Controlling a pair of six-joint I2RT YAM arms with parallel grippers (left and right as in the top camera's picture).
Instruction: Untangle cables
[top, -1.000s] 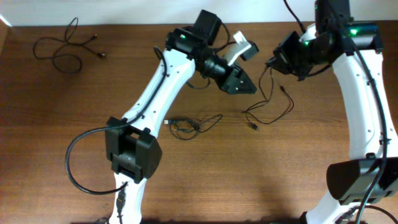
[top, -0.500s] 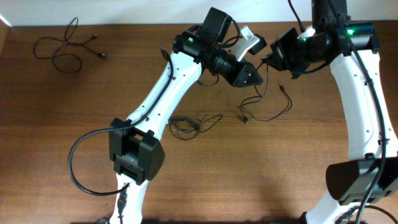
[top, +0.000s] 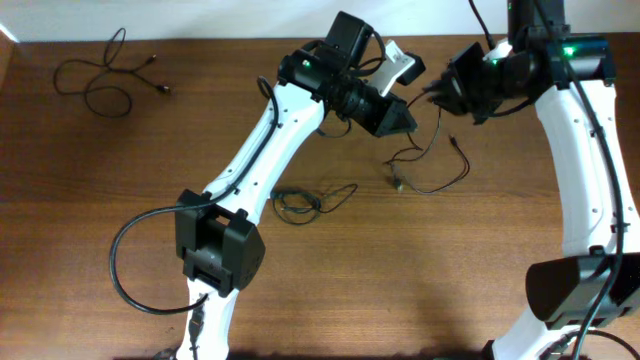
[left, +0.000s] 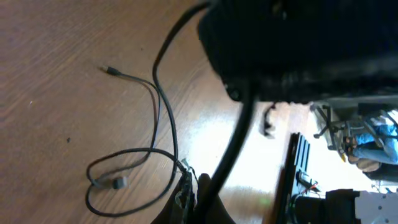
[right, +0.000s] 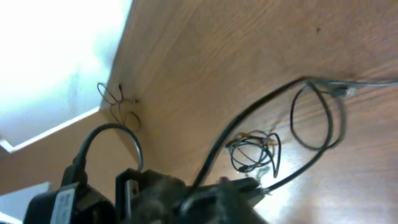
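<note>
A brown wood-grain surface (top: 120, 200) lies beneath and all around the left end effector (top: 408, 122). Beyond its tip, past the surface's edge, stand a black rail (left: 297, 155) and, blurred, perhaps a person in blue (left: 375, 132).

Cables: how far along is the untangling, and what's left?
Apparently done: the far-left cable lies apart from the others, and the centre cable lies separate too, though looped on itself. In hand: the left gripper and right gripper meet over the third cable, whose strands hang down to the table; the grip is unclear. Left: laying that one flat, and perhaps uncoiling the centre one.
</note>
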